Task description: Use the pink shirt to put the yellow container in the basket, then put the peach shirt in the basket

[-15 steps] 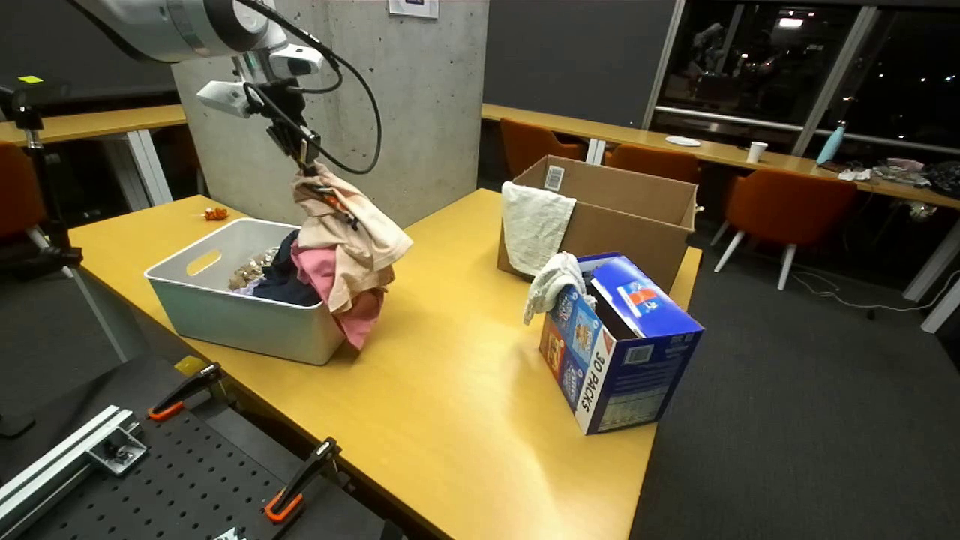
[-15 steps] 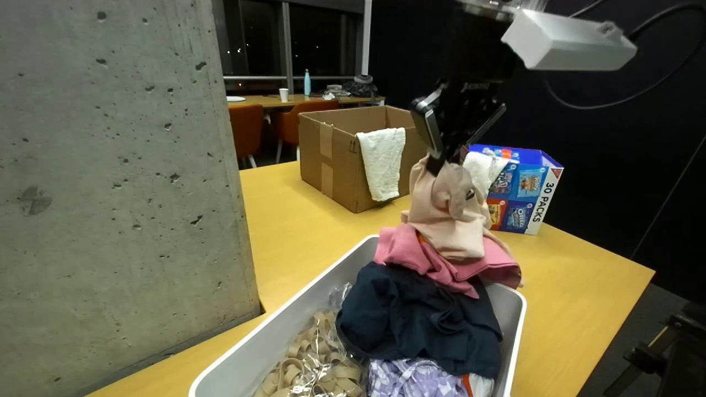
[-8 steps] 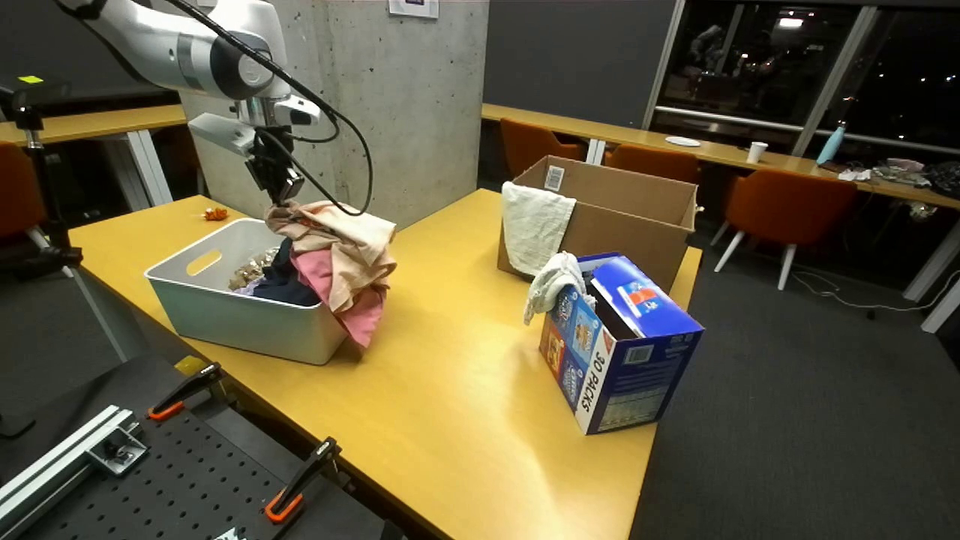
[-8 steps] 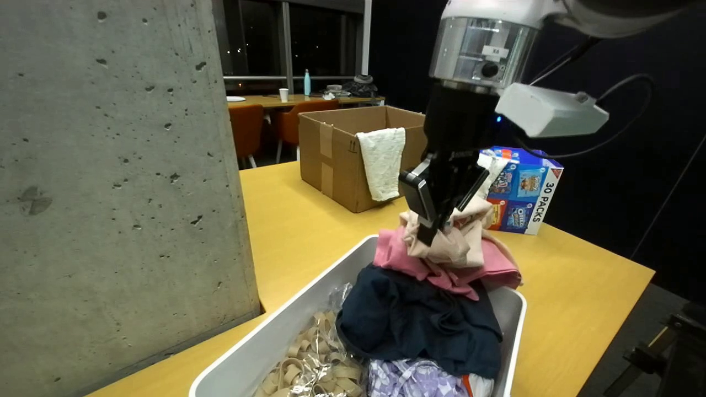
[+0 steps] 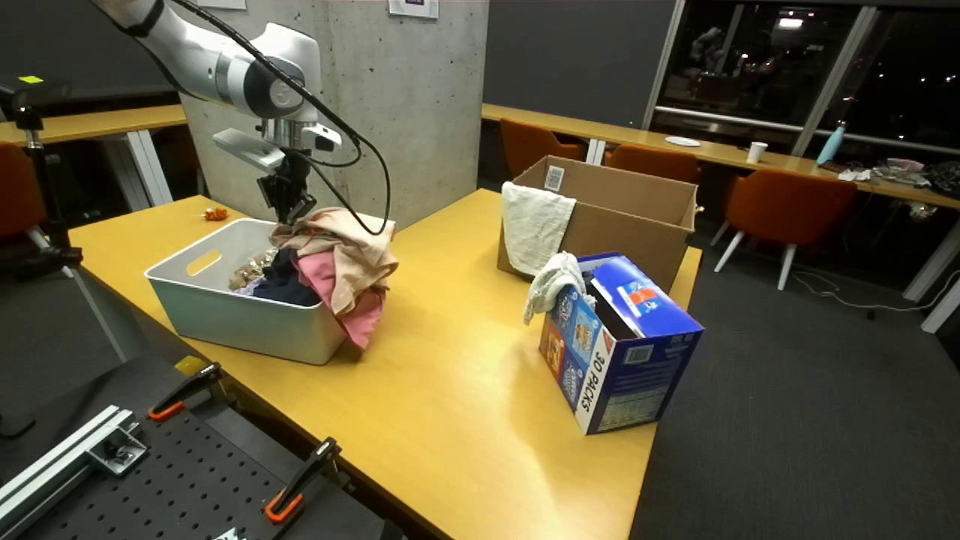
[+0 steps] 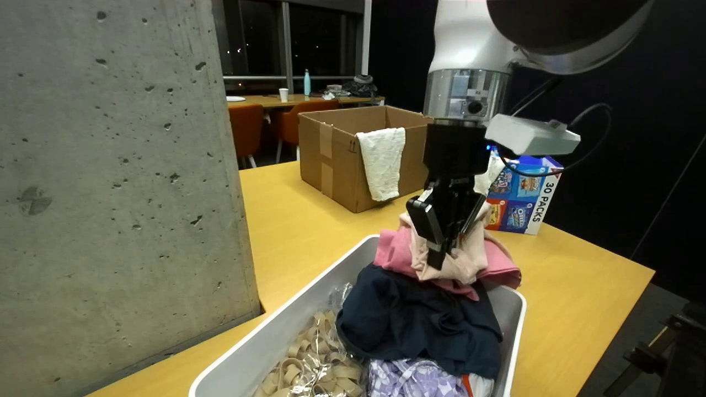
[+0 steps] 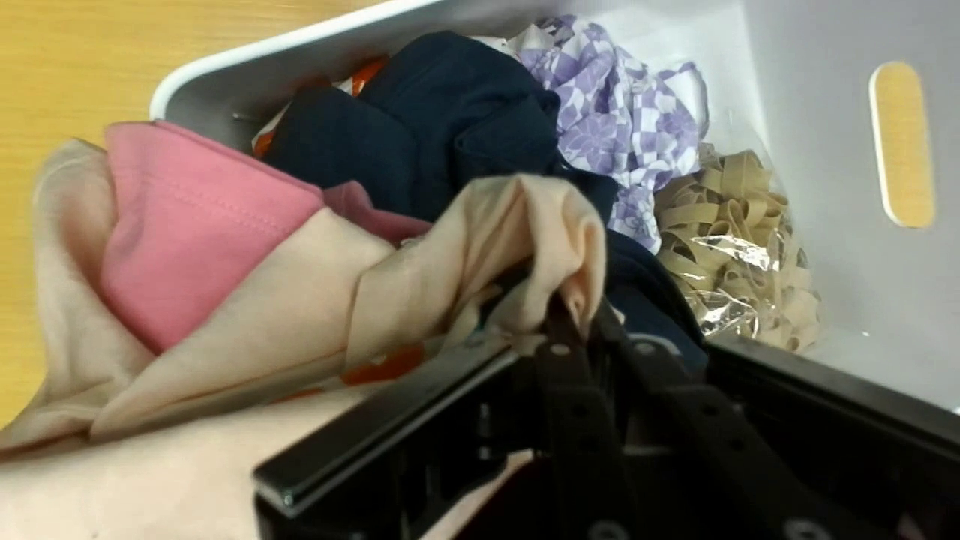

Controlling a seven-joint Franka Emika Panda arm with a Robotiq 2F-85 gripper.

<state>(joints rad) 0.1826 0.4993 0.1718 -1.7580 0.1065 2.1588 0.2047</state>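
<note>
- While the gripper (image 7: pixel 583 330) is clenching a fold of the peach shirt (image 7: pixel 420 292), its fingers (image 6: pixel 437 259) are pointing down over the basket (image 5: pixel 247 322).
- That garment is lying across the pink shirt (image 7: pixel 187 232), and both are hanging partly outside.
- Inside, navy cloth (image 7: pixel 390 150) is resting beside tan bands (image 7: pixel 720 202) (their clear wrap (image 7: pixel 739 251) is glinting) and purple cloth (image 7: pixel 600 127).
- Farther off, a white cloth (image 6: pixel 381 165) is draping over a carton (image 6: pixel 342 171).

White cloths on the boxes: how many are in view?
2. A flat white cloth hangs over the edge of the brown cardboard box, and a bunched white cloth hangs over the edge of the blue snack box. More could be hidden inside either box.
</note>
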